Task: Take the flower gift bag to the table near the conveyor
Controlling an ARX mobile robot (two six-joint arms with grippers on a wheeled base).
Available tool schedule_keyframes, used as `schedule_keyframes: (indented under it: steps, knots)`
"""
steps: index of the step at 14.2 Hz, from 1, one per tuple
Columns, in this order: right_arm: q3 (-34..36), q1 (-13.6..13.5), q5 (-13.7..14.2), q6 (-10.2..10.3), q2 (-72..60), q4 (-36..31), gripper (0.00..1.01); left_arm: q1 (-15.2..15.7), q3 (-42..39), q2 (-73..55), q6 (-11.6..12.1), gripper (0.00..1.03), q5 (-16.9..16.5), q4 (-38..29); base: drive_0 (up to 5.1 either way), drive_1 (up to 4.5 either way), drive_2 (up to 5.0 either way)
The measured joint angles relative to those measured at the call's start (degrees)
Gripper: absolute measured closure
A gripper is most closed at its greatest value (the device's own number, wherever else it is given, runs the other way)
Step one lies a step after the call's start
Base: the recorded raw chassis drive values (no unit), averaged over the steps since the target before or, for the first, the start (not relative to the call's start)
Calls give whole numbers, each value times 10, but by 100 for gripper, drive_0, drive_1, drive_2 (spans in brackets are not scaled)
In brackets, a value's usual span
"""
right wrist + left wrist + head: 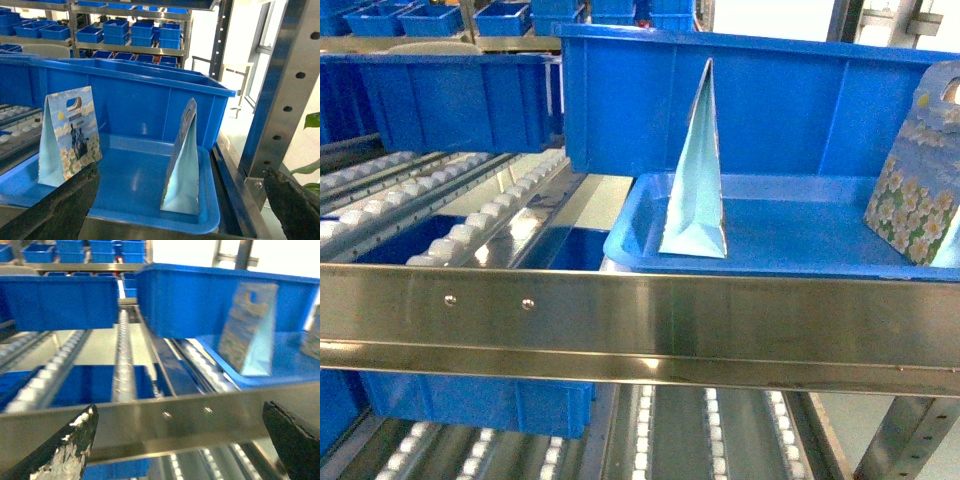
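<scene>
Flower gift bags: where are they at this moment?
Two flower gift bags stand upright in the blue tray on the conveyor, centre and right edge of the head view.

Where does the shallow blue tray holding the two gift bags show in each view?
Head: tray right of centre, behind the steel rail.
Left wrist: tray at the right side, blurred.
Right wrist: tray lower centre, filling the foreground.
Shared landmark: the deep blue bin behind it.
</scene>
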State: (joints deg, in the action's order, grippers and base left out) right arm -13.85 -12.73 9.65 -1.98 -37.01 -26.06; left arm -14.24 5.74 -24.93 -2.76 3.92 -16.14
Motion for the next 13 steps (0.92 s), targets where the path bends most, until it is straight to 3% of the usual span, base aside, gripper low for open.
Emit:
schedule_keyframes:
  steps: [1,2,6,9,11,12,13]
  knots:
    - [-26,-1,2,-2,-48,-3,3,7,126,-146,3,5,16,-37,0,0,0]
    - [-34,-6,-1,-3,-62,6,3,-18,224,-233,15,5,14,-54,0,0,0]
    - [-35,-10,10,-4,-82,-12,3,-6,224,-303,17,5,22,-49,0,0,0]
    - [-54,-45,38,-4,-116,-2,3,-19,283,-351,16,5,13,-32,0,0,0]
    - [-94,-53,43,-5,-139,4,3,-42,343,-395,5,5,1,8,0,0,0]
    - [-138,-52,41,-7,-175,21,3,-90,428,-459,-9,5,14,66,0,0,0]
    - [-141,-47,38,-6,-179,22,3,-101,447,-478,-10,5,23,69,0,0,0]
